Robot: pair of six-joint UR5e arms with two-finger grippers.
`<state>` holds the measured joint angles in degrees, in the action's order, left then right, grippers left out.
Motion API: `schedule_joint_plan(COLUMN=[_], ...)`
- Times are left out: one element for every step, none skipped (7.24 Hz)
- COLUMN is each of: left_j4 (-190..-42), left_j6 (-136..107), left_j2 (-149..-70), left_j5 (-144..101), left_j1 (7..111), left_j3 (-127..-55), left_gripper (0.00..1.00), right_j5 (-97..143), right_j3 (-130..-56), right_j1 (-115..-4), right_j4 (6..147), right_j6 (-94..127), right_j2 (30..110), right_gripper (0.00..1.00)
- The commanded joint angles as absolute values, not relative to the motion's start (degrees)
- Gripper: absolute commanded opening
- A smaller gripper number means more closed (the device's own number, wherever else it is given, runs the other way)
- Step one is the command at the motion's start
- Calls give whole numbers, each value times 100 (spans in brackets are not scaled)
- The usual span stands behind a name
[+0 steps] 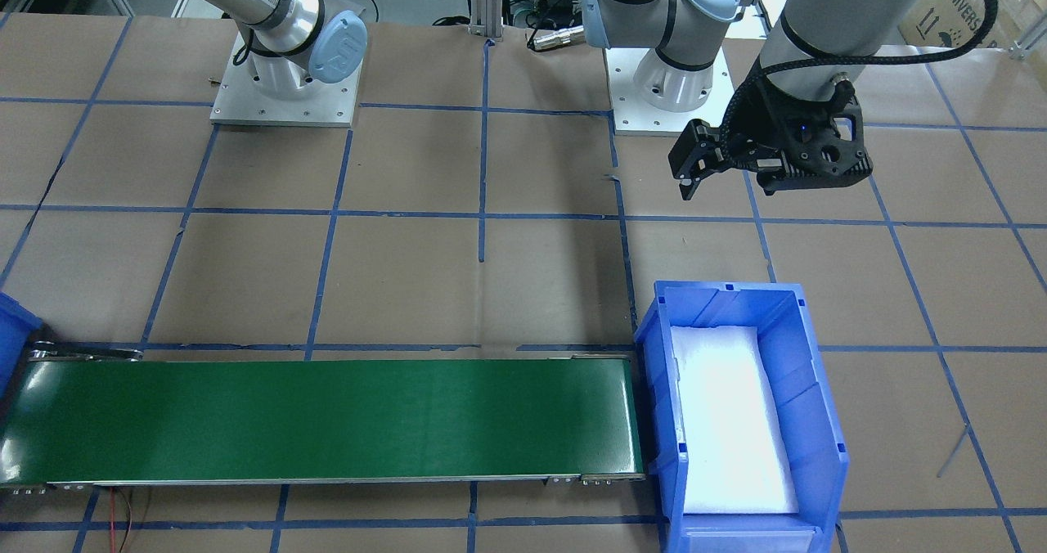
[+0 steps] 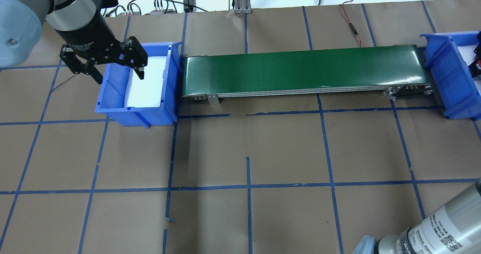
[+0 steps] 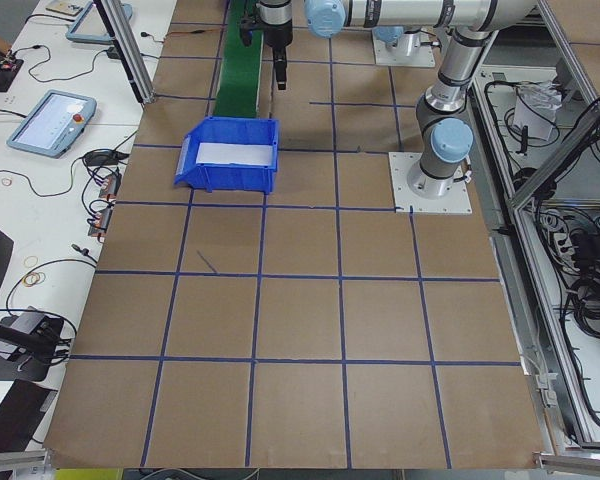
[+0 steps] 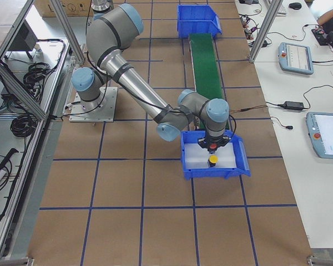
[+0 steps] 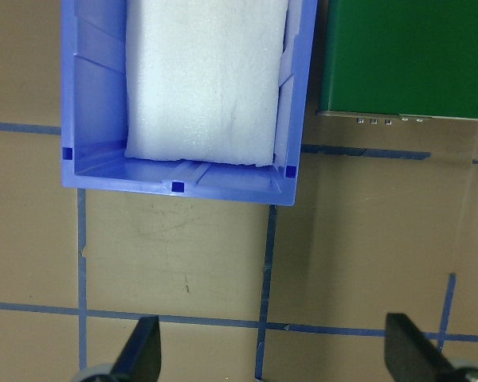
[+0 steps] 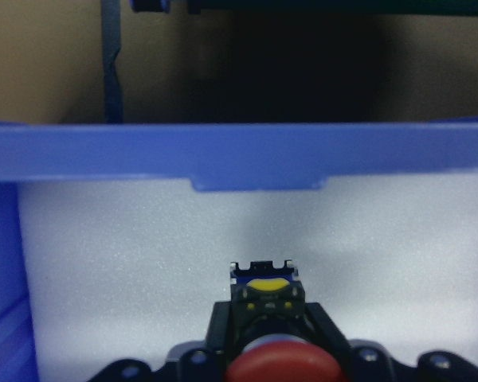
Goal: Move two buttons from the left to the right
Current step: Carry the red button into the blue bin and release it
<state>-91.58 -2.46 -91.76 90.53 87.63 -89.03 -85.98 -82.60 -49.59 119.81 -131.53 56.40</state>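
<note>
Final drop: right gripper [image 4: 212, 145] clamped on red button [image 6: 280, 371] over right bin [image 4: 211, 173], yellow button [image 6: 268, 284] already on the foam (left gripper [image 2: 118, 74] wide open, empty), so I'd lower and release beside it.

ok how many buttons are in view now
2. The yellow button lies on the foam in the right-side bin; the red button is over it, held in the right gripper.

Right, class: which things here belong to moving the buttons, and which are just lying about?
Part of the job:
yellow button
red button
left blue bin
green conveyor belt
right blue bin

Just lying about:
teach pendants
power adapter, on the side bench
</note>
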Motion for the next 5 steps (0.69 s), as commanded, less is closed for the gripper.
schedule_joint_plan(left_j4=[-9158,-9158,-9158,-9158,-9158], left_j6=[-246,-246,-246,-246,-246], left_j2=[-9176,-9176,-9176,-9176,-9176], left_j5=[9053,9053,9053,9053,9053], left_j1=[8763,8763,8763,8763,8763], left_j3=[-8903,-8903,-8903,-8903,-8903], left_gripper=[100,100,100,100,100], right_j5=[-8596,-8604,-8622,-8796,-8946], right_j3=[-8253,-8244,-8209,-8113,-8051], right_j1=[-4957,-4957,-4957,-4957,-4957], right_j4=[11971,11962,11875,11248,10754], right_j6=[-13148,-13148,-13140,-13105,-12983], right_j2=[5607,5642,5730,6157,6579], right_gripper=[94,100,100,100,100])
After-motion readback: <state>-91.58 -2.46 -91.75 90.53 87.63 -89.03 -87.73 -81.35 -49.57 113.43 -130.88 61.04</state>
